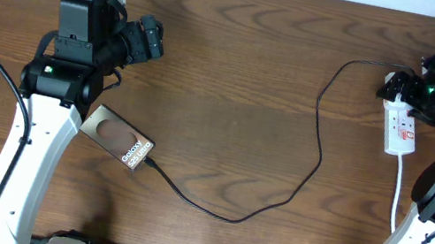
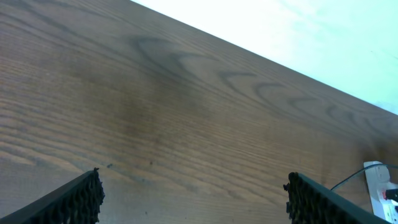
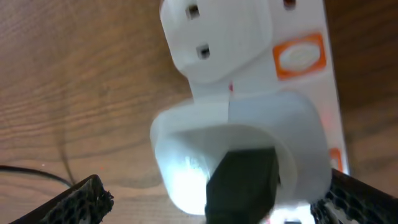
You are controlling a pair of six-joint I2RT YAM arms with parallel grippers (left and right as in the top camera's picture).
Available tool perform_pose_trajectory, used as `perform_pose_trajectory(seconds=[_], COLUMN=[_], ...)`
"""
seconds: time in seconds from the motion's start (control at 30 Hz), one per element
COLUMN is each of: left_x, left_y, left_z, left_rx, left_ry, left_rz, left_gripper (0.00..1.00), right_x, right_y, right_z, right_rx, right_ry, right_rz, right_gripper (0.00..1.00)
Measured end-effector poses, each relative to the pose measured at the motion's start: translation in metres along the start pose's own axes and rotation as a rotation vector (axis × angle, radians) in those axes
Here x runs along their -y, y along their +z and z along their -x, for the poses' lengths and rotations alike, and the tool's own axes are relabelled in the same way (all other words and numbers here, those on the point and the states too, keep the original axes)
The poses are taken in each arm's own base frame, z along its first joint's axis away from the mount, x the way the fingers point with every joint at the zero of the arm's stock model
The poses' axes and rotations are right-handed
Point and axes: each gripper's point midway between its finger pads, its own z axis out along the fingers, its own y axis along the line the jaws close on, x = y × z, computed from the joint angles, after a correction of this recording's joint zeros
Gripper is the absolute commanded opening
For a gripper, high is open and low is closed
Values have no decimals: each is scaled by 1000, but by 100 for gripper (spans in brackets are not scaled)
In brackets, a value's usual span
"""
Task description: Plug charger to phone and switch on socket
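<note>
Right gripper (image 3: 217,205) spread wide, empty, over long white plastic socket strip (image 1: 401,128).
Orange-red switch (image 3: 300,56) lies just along strip's long axis from jaws; left arm (image 1: 44,109) well apart.
</note>
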Motion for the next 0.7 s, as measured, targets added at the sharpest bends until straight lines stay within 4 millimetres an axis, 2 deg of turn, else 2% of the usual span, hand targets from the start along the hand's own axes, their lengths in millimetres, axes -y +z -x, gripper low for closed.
perform_pose_trajectory(seconds=[0.07, 0.13, 0.3, 0.4, 0.57, 0.7], left_x=[0, 0, -1, -1, -1, -1], left_y=[0, 0, 0, 0, 0, 0], left_z=[0, -1, -2, -2, -3, -3], left_rx=[-2, -3, -9, -10, -10, -10], left_ry=[0, -1, -2, -2, -2, -2], left_rz=[1, 1, 4, 4, 5, 5], left_gripper=[91, 91, 91, 91, 91, 91], right_x=[0, 2, 15, 18, -9, -30], right_y=[-6, -21, -87, -135, -217, -269], right_z=[-3, 1, 29, 26, 16, 7], right_rx=[-20, -16, 94, 143, 302, 432], right_ry=[30, 51, 121, 207, 310, 322], right_rz=[-2, -10, -91, -157, -186, -172], right_gripper=[99, 99, 99, 99, 99, 99])
